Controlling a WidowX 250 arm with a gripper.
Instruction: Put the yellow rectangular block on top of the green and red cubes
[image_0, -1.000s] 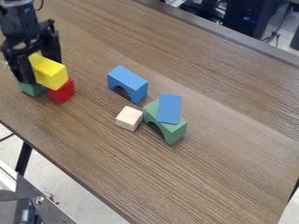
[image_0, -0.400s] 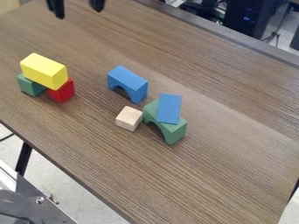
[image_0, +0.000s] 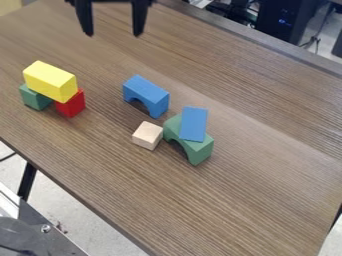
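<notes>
Now that the end effector (image_0: 112, 35) has let go and moved away, spread wide and empty, the yellow block (image_0: 50, 81) rests across the green cube (image_0: 35, 97) and red cube (image_0: 71, 104). The task looks finished (barring a late topple).

Open tool (image_0: 113, 33) hangs at the top edge.

Yellow block (image_0: 50, 81) — green cube (image_0: 35, 97), red cube (image_0: 71, 104).
</notes>
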